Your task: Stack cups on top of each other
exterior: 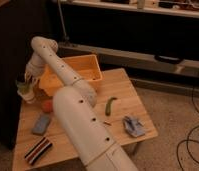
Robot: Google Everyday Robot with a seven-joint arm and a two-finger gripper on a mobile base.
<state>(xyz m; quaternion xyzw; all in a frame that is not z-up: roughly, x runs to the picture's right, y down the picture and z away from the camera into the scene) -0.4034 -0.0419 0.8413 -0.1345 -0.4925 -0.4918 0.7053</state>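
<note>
At the table's far left edge, a pale green cup [24, 87] with a dark inside sits right above a white cup [29, 97]. It looks set into the white cup, though I cannot tell how deep. My gripper [27, 79] hangs directly over the green cup's rim, at or touching it. The arm's white links run from the lower middle of the view up and over to the left, hiding part of the table.
A big yellow bin [85, 70] stands at the back of the wooden table [123, 90]. An orange-red ball [47, 105] lies just right of the cups. Also on the table are a blue sponge [41, 123], a striped block [38, 150], a green pod [110, 105] and a blue cloth [134, 125].
</note>
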